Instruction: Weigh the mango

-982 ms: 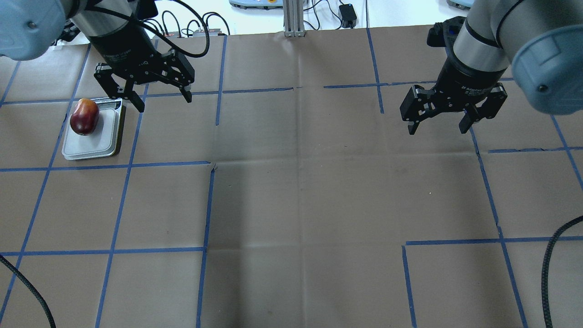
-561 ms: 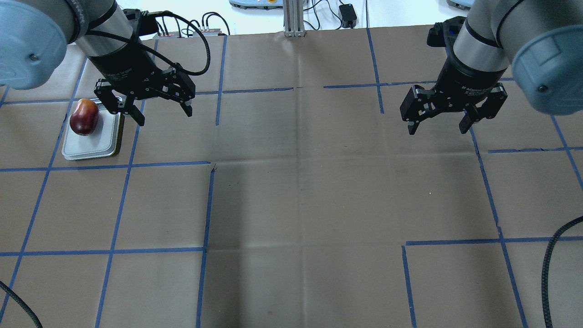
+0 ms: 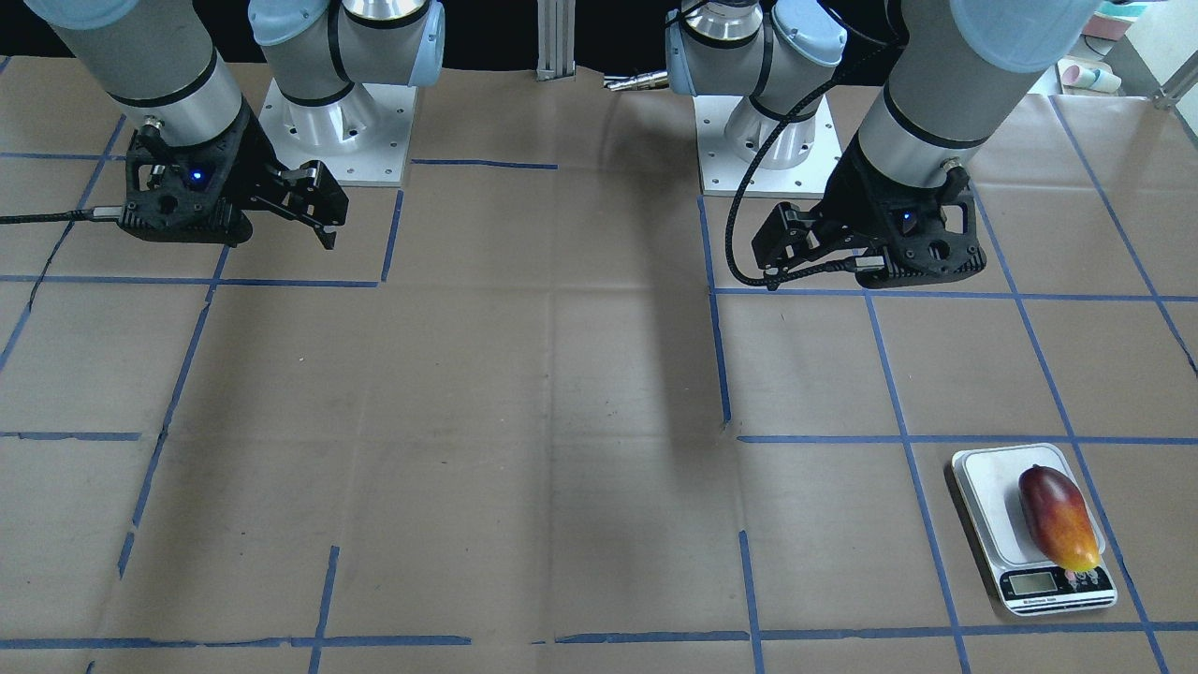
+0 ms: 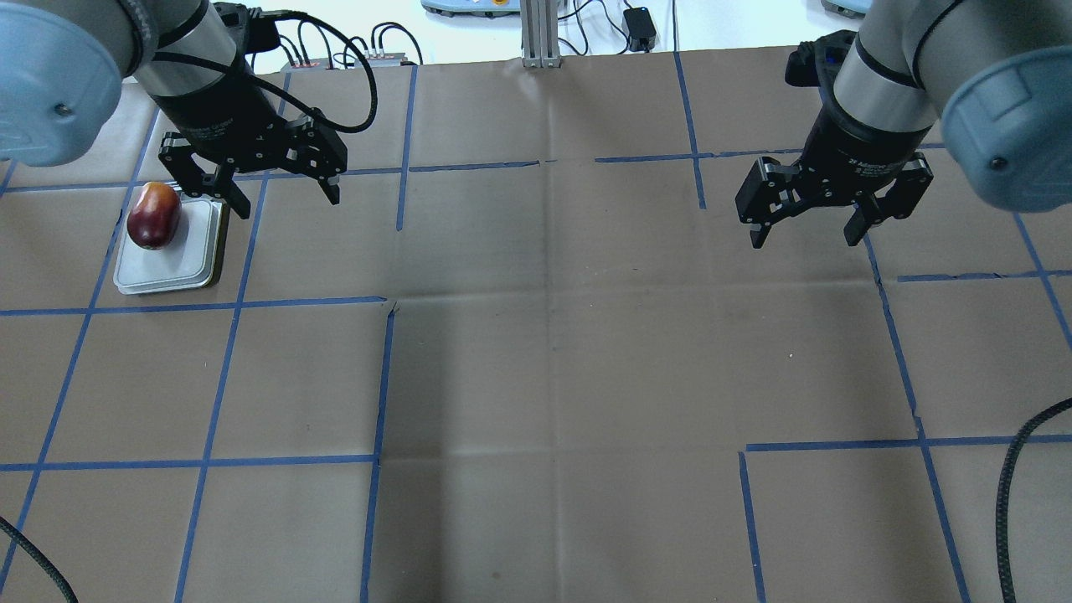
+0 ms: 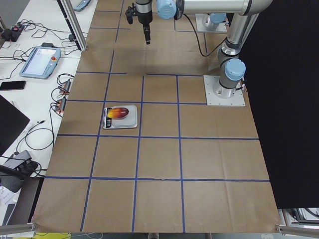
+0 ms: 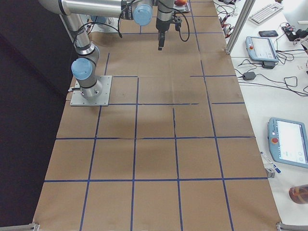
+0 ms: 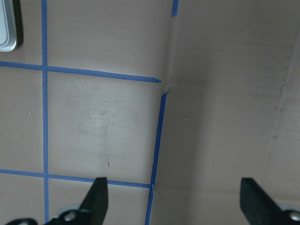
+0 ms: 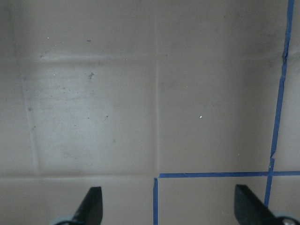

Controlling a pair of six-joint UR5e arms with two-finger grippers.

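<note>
The mango (image 4: 154, 215), dark red with an orange-yellow tip, lies on the white scale (image 4: 180, 260) at the table's far left. It also shows in the front-facing view (image 3: 1056, 517) on the scale (image 3: 983, 473), its tip next to the display. My left gripper (image 4: 287, 203) hangs open and empty above the table, just right of the scale. In the left wrist view (image 7: 174, 201) it has only paper between its fingers, and a corner of the scale (image 7: 6, 28) shows. My right gripper (image 4: 804, 239) hangs open and empty at the far right, and its wrist view (image 8: 168, 206) shows bare paper.
Brown paper with blue tape lines (image 4: 381, 377) covers the table. A black cable (image 4: 1017, 469) curves in at the near right edge. Cables and devices (image 4: 368, 54) lie past the table's far edge.
My left gripper has shifted slightly left and turned a little beside the scale, staying open. The mango, the scale and the right arm have not moved.
</note>
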